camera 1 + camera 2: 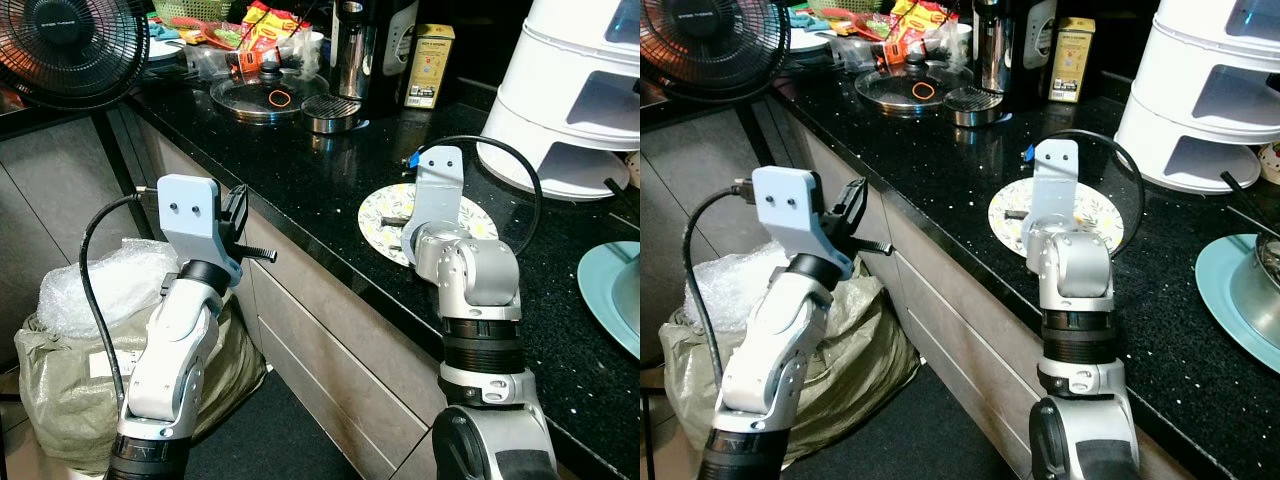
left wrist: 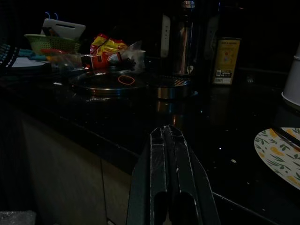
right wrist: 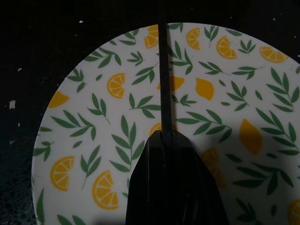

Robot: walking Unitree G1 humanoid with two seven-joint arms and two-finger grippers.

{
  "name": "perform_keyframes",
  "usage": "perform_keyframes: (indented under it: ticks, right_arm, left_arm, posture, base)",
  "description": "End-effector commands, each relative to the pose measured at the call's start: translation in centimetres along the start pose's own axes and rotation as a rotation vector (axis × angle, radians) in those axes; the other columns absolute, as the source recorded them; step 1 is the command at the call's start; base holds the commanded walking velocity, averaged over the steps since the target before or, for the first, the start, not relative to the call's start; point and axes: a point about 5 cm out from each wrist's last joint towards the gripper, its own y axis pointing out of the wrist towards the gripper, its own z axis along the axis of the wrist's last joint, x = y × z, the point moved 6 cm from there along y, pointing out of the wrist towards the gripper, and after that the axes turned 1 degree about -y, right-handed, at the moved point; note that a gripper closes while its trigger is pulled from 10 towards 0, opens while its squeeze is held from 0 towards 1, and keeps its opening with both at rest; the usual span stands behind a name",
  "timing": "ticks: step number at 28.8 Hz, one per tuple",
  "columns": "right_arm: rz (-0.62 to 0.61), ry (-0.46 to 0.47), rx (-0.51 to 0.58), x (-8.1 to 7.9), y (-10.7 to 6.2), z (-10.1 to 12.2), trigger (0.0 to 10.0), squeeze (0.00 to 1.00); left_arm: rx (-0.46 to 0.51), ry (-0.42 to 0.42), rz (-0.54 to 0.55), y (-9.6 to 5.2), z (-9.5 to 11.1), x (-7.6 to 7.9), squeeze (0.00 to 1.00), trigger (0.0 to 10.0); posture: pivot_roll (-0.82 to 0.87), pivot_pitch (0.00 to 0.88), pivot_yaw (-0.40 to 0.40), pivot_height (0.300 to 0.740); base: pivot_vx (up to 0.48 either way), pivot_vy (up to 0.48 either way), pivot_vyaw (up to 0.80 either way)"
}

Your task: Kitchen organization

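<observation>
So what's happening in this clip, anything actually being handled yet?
Nothing is held at the moment. The robot stands at a black countertop. Its right gripper, fingers shut together, is poised over a lemon-patterned plate near the counter's front edge. The left gripper, also shut and empty, is raised beside the counter edge, pointing toward a glass pot lid and the clutter farther back. A white tiered rack and a teal plate sit on the robot's right.

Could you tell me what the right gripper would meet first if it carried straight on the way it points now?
Most likely the thin dark stick on the lemon-patterned plate. The right gripper, jaws shut, points down at the plate on the black counter, and the stick lies between them. How much gap remains is hard to tell.
</observation>
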Motion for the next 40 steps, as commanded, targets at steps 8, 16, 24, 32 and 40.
perform_keyframes:
  ticks: [8, 16, 24, 32, 40]
  right_arm:
    - [0.326, 0.267, 0.177, -4.0, -1.5, 2.8, 0.4, 0.00]
    - [0.937, 0.465, 0.587, -7.1, -11.0, 9.8, 10.0, 0.00]
    - [1.090, 0.406, 0.664, -7.3, -13.6, 9.8, 10.0, 0.00]
    - [1.110, 0.375, 0.646, -6.2, -13.1, 8.8, 10.0, 0.00]
    - [1.232, 0.350, 0.655, -5.9, -15.0, 7.9, 10.0, 0.00]
  left_arm:
    - [0.005, -0.046, 0.059, 0.7, 0.7, -2.5, 0.00, 10.0]
    - [0.021, -0.280, 0.180, 1.3, 1.2, -7.1, 0.00, 10.0]
    - [0.019, -0.373, 0.199, 1.5, 1.0, -8.0, 0.00, 10.0]
    - [0.064, -0.530, 0.198, 2.4, 2.1, -8.6, 0.00, 10.0]
    - [0.068, -0.585, 0.135, 2.6, 2.7, -8.4, 0.00, 10.0]
  posture:
    - [0.02, 0.000, -0.015, 0.740]
    - [0.02, 0.000, -0.005, 0.740]
    - [0.02, 0.000, 0.003, 0.740]
    - [0.01, 0.000, -0.019, 0.740]
    - [0.01, 0.000, -0.017, 0.740]
  base:
    - [0.000, 0.000, 0.00]
    - [0.000, 0.000, 0.00]
    - [0.000, 0.000, 0.00]
    - [0.000, 0.000, 0.00]
    - [0.000, 0.000, 0.00]
